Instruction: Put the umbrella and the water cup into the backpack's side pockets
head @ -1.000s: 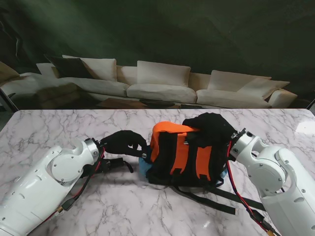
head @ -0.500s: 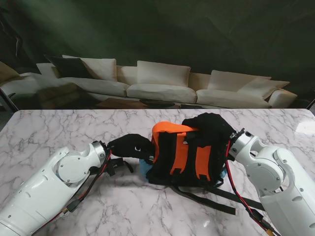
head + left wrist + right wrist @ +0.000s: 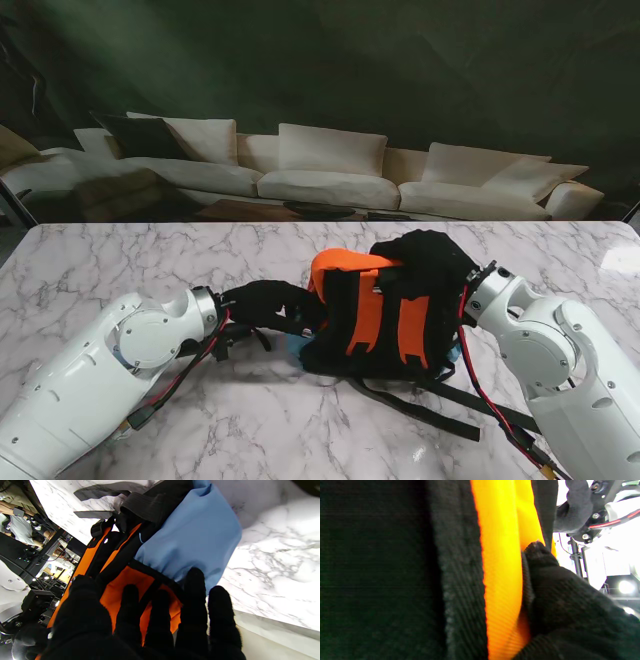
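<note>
Two hands work the backpack (image 3: 375,315): the right hand (image 3: 430,262) clamps its top, steadying it, while the left hand (image 3: 272,303), fingers spread, presses the blue side pocket (image 3: 192,535) (umbrella on the table, cup unseen).

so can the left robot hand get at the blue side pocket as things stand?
Probably yes. The left robot hand is already at the backpack, its fingers resting at the edge of the blue side pocket, with nothing between them. Whether the pocket mouth is open cannot be told.
</note>
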